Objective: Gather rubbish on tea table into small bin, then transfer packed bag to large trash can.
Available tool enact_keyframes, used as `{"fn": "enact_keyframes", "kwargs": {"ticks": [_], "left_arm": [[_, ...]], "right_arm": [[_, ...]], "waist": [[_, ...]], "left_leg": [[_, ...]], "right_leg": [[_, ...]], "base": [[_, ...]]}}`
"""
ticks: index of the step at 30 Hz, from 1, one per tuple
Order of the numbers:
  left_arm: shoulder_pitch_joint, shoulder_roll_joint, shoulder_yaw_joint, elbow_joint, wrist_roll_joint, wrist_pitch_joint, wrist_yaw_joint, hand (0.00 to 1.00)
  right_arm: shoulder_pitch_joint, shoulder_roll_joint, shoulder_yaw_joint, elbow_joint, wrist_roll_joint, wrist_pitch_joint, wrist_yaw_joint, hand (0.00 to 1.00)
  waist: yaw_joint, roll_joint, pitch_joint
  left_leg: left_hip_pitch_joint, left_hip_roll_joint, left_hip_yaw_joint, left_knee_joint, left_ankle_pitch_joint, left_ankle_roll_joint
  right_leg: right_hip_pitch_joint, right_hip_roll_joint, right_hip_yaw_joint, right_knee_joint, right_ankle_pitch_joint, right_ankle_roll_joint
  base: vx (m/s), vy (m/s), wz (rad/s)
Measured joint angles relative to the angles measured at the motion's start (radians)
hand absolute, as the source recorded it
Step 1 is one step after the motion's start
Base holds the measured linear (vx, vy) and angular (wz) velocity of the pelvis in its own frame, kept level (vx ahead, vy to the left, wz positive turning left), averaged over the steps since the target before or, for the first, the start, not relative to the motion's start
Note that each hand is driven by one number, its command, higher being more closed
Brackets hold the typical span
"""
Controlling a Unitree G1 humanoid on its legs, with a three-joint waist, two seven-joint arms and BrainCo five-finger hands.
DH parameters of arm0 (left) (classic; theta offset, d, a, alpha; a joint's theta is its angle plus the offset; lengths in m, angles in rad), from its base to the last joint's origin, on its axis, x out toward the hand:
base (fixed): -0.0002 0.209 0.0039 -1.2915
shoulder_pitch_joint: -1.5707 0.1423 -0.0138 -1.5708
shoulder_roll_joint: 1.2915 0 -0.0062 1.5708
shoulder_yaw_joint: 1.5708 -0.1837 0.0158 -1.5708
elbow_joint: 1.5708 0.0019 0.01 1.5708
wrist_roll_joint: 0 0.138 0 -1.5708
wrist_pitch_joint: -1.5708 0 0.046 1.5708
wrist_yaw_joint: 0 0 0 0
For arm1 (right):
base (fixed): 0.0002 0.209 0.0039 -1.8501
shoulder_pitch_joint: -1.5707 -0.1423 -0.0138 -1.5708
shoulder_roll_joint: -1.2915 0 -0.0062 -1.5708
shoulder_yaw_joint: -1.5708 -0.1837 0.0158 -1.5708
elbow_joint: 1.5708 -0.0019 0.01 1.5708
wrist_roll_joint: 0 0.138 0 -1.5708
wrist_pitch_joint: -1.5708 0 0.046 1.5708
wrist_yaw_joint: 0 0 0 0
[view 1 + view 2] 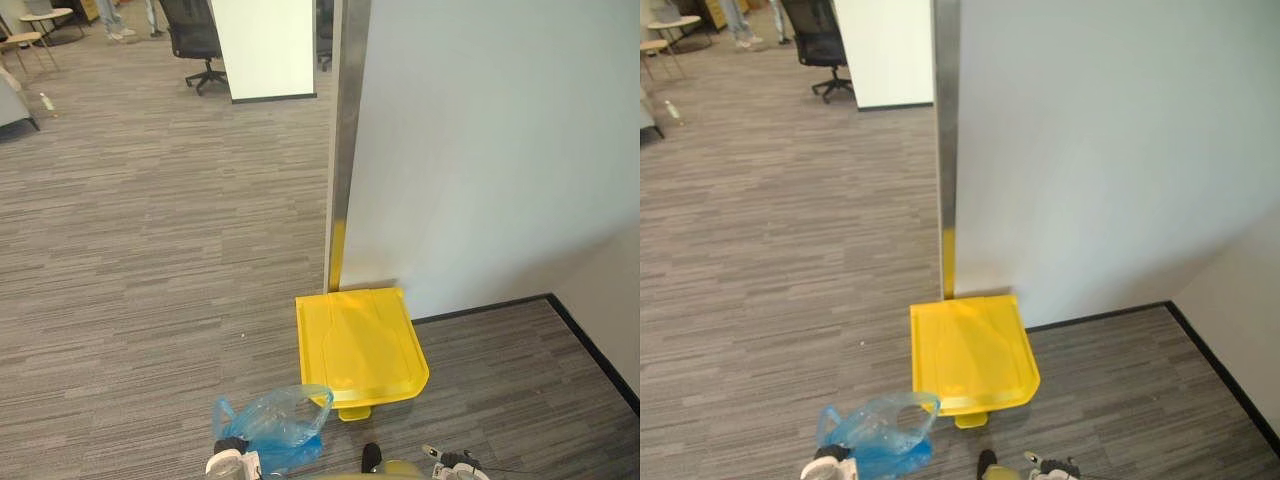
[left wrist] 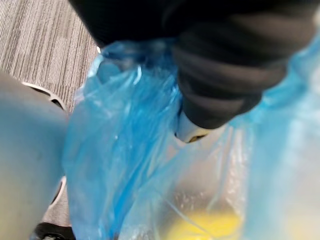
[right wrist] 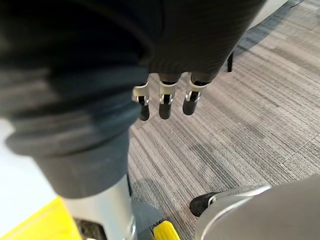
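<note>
An office: grey striped carpet tiles (image 1: pixel 150 250) run across an open floor, a black swivel chair (image 1: pixel 195 40) stands by white partition walls (image 1: pixel 480 150) edged with a metal post (image 1: pixel 345 140), and a small round table (image 1: pixel 45 16) with a chair sits far back.

A yellow bin (image 1: pixel 973 352) with its lid down stands on grey carpet (image 1: pixel 770 250), at the foot of a metal post (image 1: pixel 945 150) and a white wall (image 1: pixel 1110 150). Just beside its near left corner, a see-through blue bag (image 1: pixel 878 432) rises from the left hand (image 1: pixel 824 467) at the bottom edge. A black office chair (image 1: pixel 818 40) stands far behind.
</note>
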Motion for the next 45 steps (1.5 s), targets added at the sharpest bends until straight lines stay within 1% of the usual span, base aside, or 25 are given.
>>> {"fn": "enact_keyframes", "kwargs": {"ticks": [3,4,6,7,8,9,10,11,12,13,14,15,16,17,18,20,23,26,30,32,36,38,39,41,45], "left_arm": [[-0.027,-0.004,-0.022,0.004,0.0,0.001,0.0,1.0],[-0.044,-0.005,-0.023,0.003,0.0,0.001,0.0,1.0],[-0.052,0.0,-0.03,0.003,0.0,0.0,0.001,1.0],[-0.063,0.006,-0.041,-0.001,0.0,-0.001,0.001,1.0],[-0.066,0.006,-0.041,-0.003,0.0,-0.001,0.001,1.0],[-0.065,-0.001,-0.039,-0.013,-0.002,-0.004,0.001,1.0],[-0.059,-0.001,-0.04,-0.027,-0.002,-0.005,0.002,1.0],[-0.052,0.002,-0.039,-0.035,-0.001,-0.006,0.002,1.0],[-0.029,0.005,-0.038,-0.05,-0.001,-0.007,0.002,1.0],[-0.002,0.007,-0.035,-0.059,-0.003,-0.012,0.002,1.0],[0.001,0.011,-0.028,-0.066,-0.002,-0.014,0.002,1.0],[0.003,0.008,-0.013,-0.058,-0.002,-0.014,0.002,1.0],[0.004,0.005,-0.012,-0.044,-0.002,-0.014,0.002,1.0],[0.002,-0.002,-0.016,-0.019,-0.002,-0.013,0.001,1.0],[0.002,-0.004,-0.022,-0.017,-0.002,-0.013,0.001,1.0],[-0.004,-0.016,-0.039,-0.015,-0.002,-0.014,0.0,1.0],[-0.014,-0.035,-0.04,-0.017,0.0,-0.014,-0.001,1.0],[-0.018,-0.032,-0.039,-0.026,0.0,-0.015,-0.001,1.0],[-0.017,-0.033,-0.038,-0.029,0.0,-0.015,-0.001,1.0],[-0.018,-0.032,-0.039,-0.028,0.0,-0.015,0.0,1.0],[-0.014,-0.019,-0.039,-0.016,0.0,-0.014,0.001,1.0],[-0.012,-0.009,-0.038,-0.011,-0.001,-0.014,0.001,1.0],[-0.01,-0.004,-0.035,-0.007,-0.001,-0.014,0.002,1.0],[-0.009,-0.001,-0.01,0.0,-0.001,-0.014,0.002,1.0],[-0.001,0.006,0.026,0.0,-0.003,-0.014,0.002,1.0]], "right_arm": [[-0.015,0.0,0.025,-0.001,-0.003,0.0,0.0,0.0],[-0.022,0.003,0.045,-0.001,-0.01,0.0,-0.001,0.0],[-0.023,0.014,0.065,-0.012,-0.018,-0.004,-0.003,0.0],[-0.023,0.016,0.082,-0.018,-0.027,-0.007,-0.005,0.0],[-0.023,0.019,0.091,-0.021,-0.032,-0.008,-0.005,0.0],[-0.035,0.022,0.09,-0.038,-0.036,-0.011,-0.007,0.0],[-0.033,0.026,0.085,-0.05,-0.036,-0.012,-0.008,0.0],[-0.024,0.028,0.087,-0.049,-0.037,-0.014,-0.007,0.0],[-0.013,0.033,0.086,-0.047,-0.037,-0.015,-0.005,0.0],[0.001,0.037,0.083,-0.044,-0.037,-0.013,-0.004,0.0],[0.001,0.04,0.082,-0.041,-0.037,-0.012,-0.004,0.0],[-0.013,0.035,0.076,-0.025,-0.037,-0.012,-0.002,0.0],[-0.024,0.031,0.07,-0.012,-0.037,-0.012,-0.002,0.0],[-0.044,0.016,0.059,0.011,-0.037,-0.015,-0.001,0.0],[-0.046,0.012,0.048,0.024,-0.037,-0.011,-0.001,0.0],[-0.037,-0.005,0.019,0.042,-0.038,0.001,-0.003,0.0],[-0.015,-0.011,0.022,0.049,-0.029,-0.001,-0.006,0.0],[-0.018,-0.004,0.028,0.049,-0.03,0.002,-0.006,0.0],[-0.018,0.01,0.039,0.019,-0.029,0.0,-0.005,0.0],[-0.009,0.012,0.038,0.011,-0.029,-0.002,-0.006,0.0],[-0.001,0.017,0.018,0.008,-0.026,-0.006,-0.008,0.0],[-0.001,0.018,0.011,0.009,-0.025,-0.007,-0.012,0.0],[0.0,0.02,0.002,0.009,-0.023,-0.007,-0.013,0.0],[0.001,0.02,-0.005,0.009,0.005,-0.007,-0.013,0.0],[-0.001,0.023,-0.021,0.01,0.005,-0.006,-0.013,0.0]], "waist": [[-0.005,-0.01,0.015],[-0.005,-0.022,0.036],[-0.008,-0.037,0.054],[-0.013,-0.05,0.062],[-0.01,-0.051,0.063],[-0.006,-0.03,0.074],[-0.006,-0.039,0.073],[-0.006,-0.043,0.071],[-0.001,-0.048,0.067],[0.002,-0.052,0.057],[0.011,-0.061,0.047],[0.033,-0.057,0.026],[0.035,-0.038,0.013],[0.025,-0.002,0.017],[0.017,0.003,0.017],[0.015,0.011,0.013],[0.01,-0.002,0.019],[0.009,-0.017,0.029],[0.009,-0.014,0.03],[0.007,-0.013,0.026],[0.0,-0.017,0.016],[-0.001,-0.016,0.015],[-0.001,-0.015,0.016],[-0.001,-0.014,0.016],[0.003,-0.018,0.019]], "left_leg": [[0.013,-0.024,-0.007,-0.03,0.003,0.002],[0.025,-0.033,0.022,-0.032,0.001,0.005],[0.027,-0.043,0.04,-0.021,-0.004,0.015],[0.02,-0.05,0.049,-0.006,-0.002,0.03],[0.018,-0.051,0.062,-0.009,0.007,0.044],[0.016,-0.029,0.077,-0.017,0.016,0.059],[0.022,-0.038,0.077,-0.024,0.016,0.059],[0.025,-0.045,0.075,-0.026,0.016,0.059],[0.032,-0.047,0.069,-0.024,0.016,0.059],[0.037,-0.05,0.066,-0.021,0.016,0.058],[0.031,-0.056,0.069,-0.019,0.018,0.055],[0.013,-0.055,0.078,-0.02,0.022,0.049],[-0.006,-0.054,0.087,-0.029,0.023,0.047],[-0.018,-0.041,0.08,-0.032,0.037,0.044],[-0.019,-0.042,0.07,-0.037,0.049,0.046],[0.002,-0.048,0.02,-0.068,0.083,0.051],[-0.001,-0.053,-0.031,-0.062,0.098,0.05],[-0.015,-0.053,-0.043,-0.04,0.099,0.049],[-0.015,-0.054,-0.041,-0.066,0.1,0.052],[-0.013,-0.059,-0.032,-0.103,0.114,0.058],[-0.007,-0.067,-0.009,-0.188,0.154,0.053],[0.007,-0.067,0.001,-0.194,0.154,0.053],[0.023,-0.066,0.015,-0.197,0.158,0.048],[0.038,-0.066,0.021,-0.198,0.161,0.052],[0.056,-0.066,0.044,-0.192,0.143,0.052]], "right_leg": [[-0.025,0.005,0.041,-0.002,0.018,0.004],[-0.024,0.008,0.066,-0.003,0.031,0.008],[-0.025,0.0,0.067,-0.002,0.04,0.011],[-0.034,-0.006,0.065,-0.001,0.075,0.015],[-0.036,-0.004,0.063,-0.02,0.106,0.022],[-0.054,-0.014,0.012,0.071,0.051,0.007],[-0.08,-0.045,-0.041,0.254,-0.055,-0.026],[-0.074,-0.07,-0.064,0.365,-0.13,-0.024],[-0.034,-0.094,-0.089,0.435,-0.194,-0.023],[0.011,-0.113,-0.109,0.417,-0.228,0.002],[0.024,-0.111,-0.101,0.36,-0.239,0.017],[0.048,-0.084,-0.092,0.245,-0.241,0.017],[0.075,-0.063,-0.079,0.159,-0.234,0.009],[0.091,-0.04,-0.077,0.088,-0.183,0.002],[0.101,-0.036,-0.076,0.064,-0.17,0.002],[0.155,-0.029,-0.082,-0.009,-0.135,0.0],[0.178,-0.037,-0.124,-0.016,-0.131,0.0],[0.171,-0.048,-0.146,0.007,-0.132,-0.001],[0.144,-0.059,-0.138,0.024,-0.14,0.007],[0.135,-0.058,-0.131,0.007,-0.127,0.005],[0.117,-0.046,-0.101,-0.036,-0.089,0.008],[0.123,-0.042,-0.093,-0.042,-0.08,0.014],[0.128,-0.038,-0.081,-0.043,-0.075,0.007],[0.142,-0.034,-0.073,-0.048,-0.069,0.008],[0.153,-0.027,-0.048,-0.06,-0.063,0.013]], "base": [[0.08,0.06,-0.51],[-0.02,0.084,-0.54],[-0.07,0.093,-0.39],[-0.07,0.071,-0.26],[-0.11,0.067,-0.31],[-0.07,0.027,-0.15],[-0.08,0.029,0.07],[-0.02,-0.004,0.34],[0.01,-0.044,0.37],[0.04,-0.061,0.18],[0.04,-0.089,-0.31],[0.02,-0.087,-0.63],[-0.02,-0.093,-0.67],[-0.02,-0.046,-0.34],[-0.03,-0.05,-0.2],[-0.05,-0.051,0.05],[-0.07,-0.041,0.42],[-0.13,-0.003,0.32],[-0.18,0.005,-0.05],[-0.12,0.012,-0.13],[-0.05,0.014,-0.14],[0.04,0.012,-0.22],[0.08,0.022,-0.26],[0.11,0.026,-0.17],[0.1,0.032,-0.19]]}}
